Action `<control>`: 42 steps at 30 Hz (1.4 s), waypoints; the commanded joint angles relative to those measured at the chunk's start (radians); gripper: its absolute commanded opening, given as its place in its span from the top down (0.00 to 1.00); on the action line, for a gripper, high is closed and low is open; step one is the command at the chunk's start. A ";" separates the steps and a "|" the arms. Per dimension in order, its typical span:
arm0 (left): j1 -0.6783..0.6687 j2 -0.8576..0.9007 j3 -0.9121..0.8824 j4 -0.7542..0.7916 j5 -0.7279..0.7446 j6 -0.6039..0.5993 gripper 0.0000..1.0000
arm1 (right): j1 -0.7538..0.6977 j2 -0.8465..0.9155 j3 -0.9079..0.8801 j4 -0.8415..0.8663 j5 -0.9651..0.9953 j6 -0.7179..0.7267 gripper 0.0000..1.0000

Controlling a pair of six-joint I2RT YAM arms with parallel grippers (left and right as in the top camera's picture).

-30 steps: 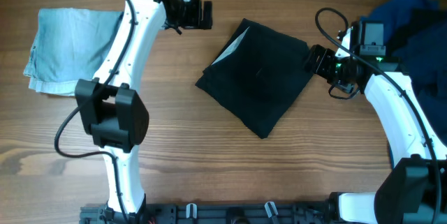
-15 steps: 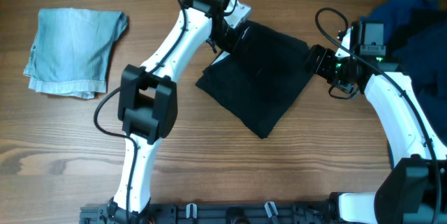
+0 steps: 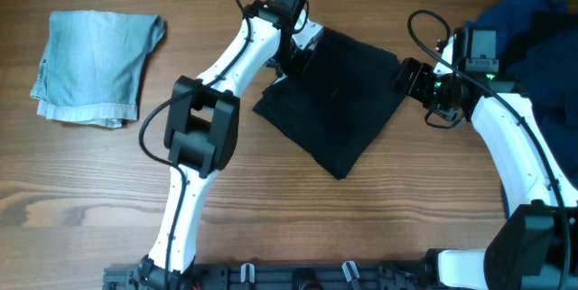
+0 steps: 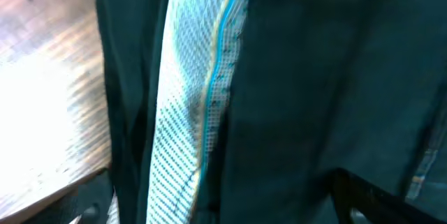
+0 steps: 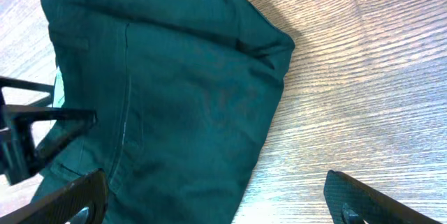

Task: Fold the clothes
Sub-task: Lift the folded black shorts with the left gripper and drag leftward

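The left jaws stand wide, low over the far left corner of the black shorts (image 3: pixel 334 100). In the wrist view the cloth fills almost everything between them, with a strip of pale mesh lining (image 4: pixel 202 112) showing where the layers part. I cannot tell whether the fingertips (image 4: pixel 370 192) already touch the cloth. The risk here is that closing at this spot may catch only the top layer or the lining. The corner would then peel open instead of lifting as one, and the fold would come undone.

The right jaws are also wide and hold nothing. They sit at the far right corner of the shorts, and the cloth edge runs in between the fingers (image 5: pixel 70 196) from one side only. A shallow bite there could slip off the hem, or miss the cloth and scrape the tabletop (image 3: pixel 271 218).

The shorts lie folded and skewed in the middle of the tabletop between the two arms. If one side grips and the other does not, a pull would likely drag the whole bundle and twist it.

The heap of blue garments (image 3: pixel 533 28) lies just beside the right arm (image 3: pixel 515 136), so a wide swing could snag it. The pale denim piece (image 3: pixel 90 64) lies well apart at the left, out of harm.
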 commanded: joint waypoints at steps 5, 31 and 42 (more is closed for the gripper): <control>-0.005 0.044 -0.005 -0.063 -0.004 -0.005 0.20 | -0.002 0.007 -0.002 0.002 -0.012 0.014 0.00; -0.028 0.053 -0.005 -0.064 -0.066 -0.111 0.89 | -0.002 0.007 -0.002 0.002 -0.012 0.014 0.00; -0.021 -0.069 -0.005 -0.073 -0.110 -0.111 0.96 | -0.002 0.007 -0.002 0.002 -0.012 0.014 0.00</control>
